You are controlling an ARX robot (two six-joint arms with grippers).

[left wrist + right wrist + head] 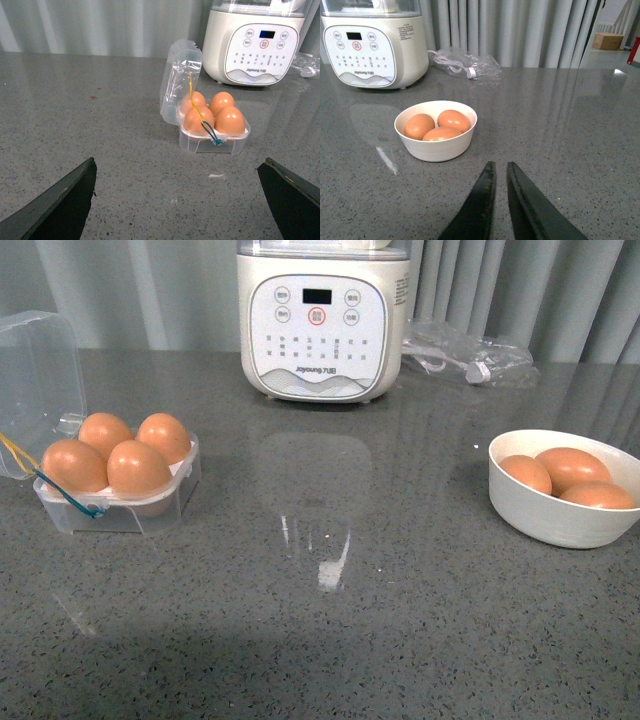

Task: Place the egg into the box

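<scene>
Near the counter's (330, 640) left edge the box (110, 512) is seen open, four eggs (138, 468) seated in it. Three others are held in a bowl (560, 528) by the right edge. The left gripper (179, 165) is spread wide and the right gripper (500, 166) is narrowed, both empty.

The speckled grey countertop (400, 640) is shining glossy; the clear plastic egg box (150, 512) is cradling smooth, matt-shelled eggs (137, 468)
</scene>
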